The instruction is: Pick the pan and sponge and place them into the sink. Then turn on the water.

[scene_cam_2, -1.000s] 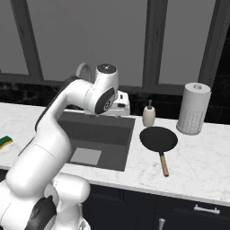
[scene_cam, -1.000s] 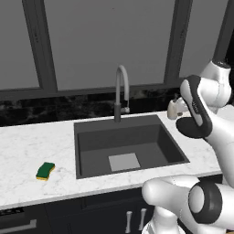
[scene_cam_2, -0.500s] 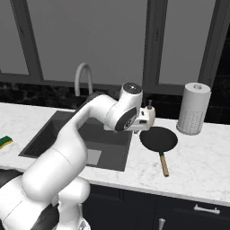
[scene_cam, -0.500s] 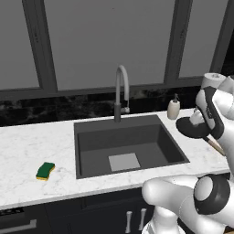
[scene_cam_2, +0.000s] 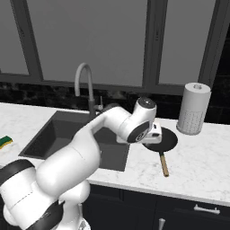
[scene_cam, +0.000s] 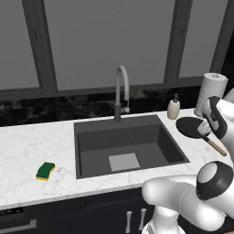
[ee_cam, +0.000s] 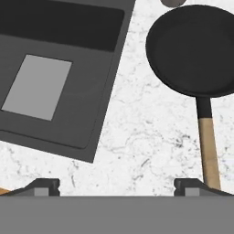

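Pan (ee_cam: 192,50) sat on countertop (ee_cam: 137,137) right of sink (ee_cam: 55,68), handle toward me. I held end effector (ee_cam: 116,185) above it, jaws spread wide, empty, for handle grasp. Sponge (scene_cam: 45,170) left of sink.

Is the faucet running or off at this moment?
Off. No stream falls from the faucet spout, and the sink basin looks dry and empty.
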{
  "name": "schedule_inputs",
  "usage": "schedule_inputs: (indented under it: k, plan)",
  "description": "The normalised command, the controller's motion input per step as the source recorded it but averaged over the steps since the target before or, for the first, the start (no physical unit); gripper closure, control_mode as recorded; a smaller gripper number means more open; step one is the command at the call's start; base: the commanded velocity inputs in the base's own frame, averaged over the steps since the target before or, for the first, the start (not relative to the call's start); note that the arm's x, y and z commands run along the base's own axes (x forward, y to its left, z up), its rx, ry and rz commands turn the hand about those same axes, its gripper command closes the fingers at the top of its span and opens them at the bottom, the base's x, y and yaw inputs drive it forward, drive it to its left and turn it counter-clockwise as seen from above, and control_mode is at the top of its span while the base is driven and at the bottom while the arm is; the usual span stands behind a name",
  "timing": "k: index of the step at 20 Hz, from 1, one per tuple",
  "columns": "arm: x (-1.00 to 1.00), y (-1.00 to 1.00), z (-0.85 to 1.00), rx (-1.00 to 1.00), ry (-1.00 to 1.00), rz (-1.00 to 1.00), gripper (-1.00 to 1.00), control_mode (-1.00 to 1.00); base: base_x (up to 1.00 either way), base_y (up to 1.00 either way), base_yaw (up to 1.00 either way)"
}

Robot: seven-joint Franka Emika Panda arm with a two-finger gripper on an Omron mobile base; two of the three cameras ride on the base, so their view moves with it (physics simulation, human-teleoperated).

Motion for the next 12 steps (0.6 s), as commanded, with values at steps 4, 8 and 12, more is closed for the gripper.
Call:
schedule_inputs:
  k: [4, 8, 12]
  plan:
    - [0.0, -0.46, -0.37, -0.02, 0.04, 0.0, -1.0, -1.0, 0.0, 0.0, 0.0]
    - [0.0, -0.44, -0.27, 0.0, 0.0, 0.0, -1.0, -1.0, 0.0, 0.0, 0.0]
    - [0.0, -0.43, -0.32, -0.01, 0.03, 0.0, -1.0, -1.0, 0.0, 0.0, 0.0]
